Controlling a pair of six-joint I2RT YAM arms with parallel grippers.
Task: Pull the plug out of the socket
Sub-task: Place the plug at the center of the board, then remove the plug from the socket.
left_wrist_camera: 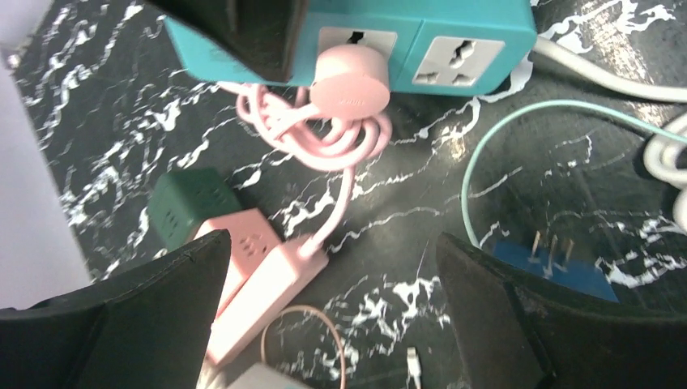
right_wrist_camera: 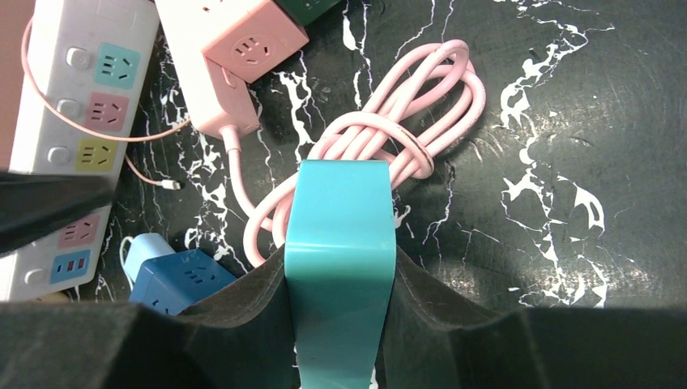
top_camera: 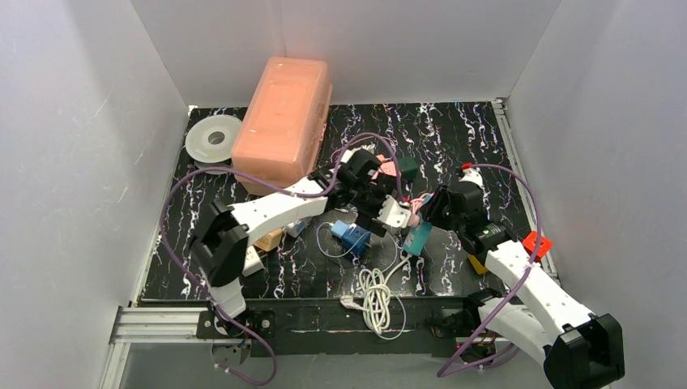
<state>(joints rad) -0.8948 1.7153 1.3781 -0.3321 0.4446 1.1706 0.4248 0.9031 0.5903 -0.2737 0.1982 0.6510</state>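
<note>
Fingers: your R gripper clamped on teal socket, L gripper spread wide | peach box lid shut (contents unseen) | pink plug seated in socket, cord bundled.

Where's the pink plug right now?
Left wrist view, top centre: the pink plug sits in the teal power strip, left of an empty outlet, just above the coiled pink cord.

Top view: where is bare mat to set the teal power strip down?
Widest free patch: far right of the mat, bordered by the peach box, the back wall and the right rail. A smaller one: between the left arm and the white cable coil. The centre, around the blue cube socket, is crowded.
</note>
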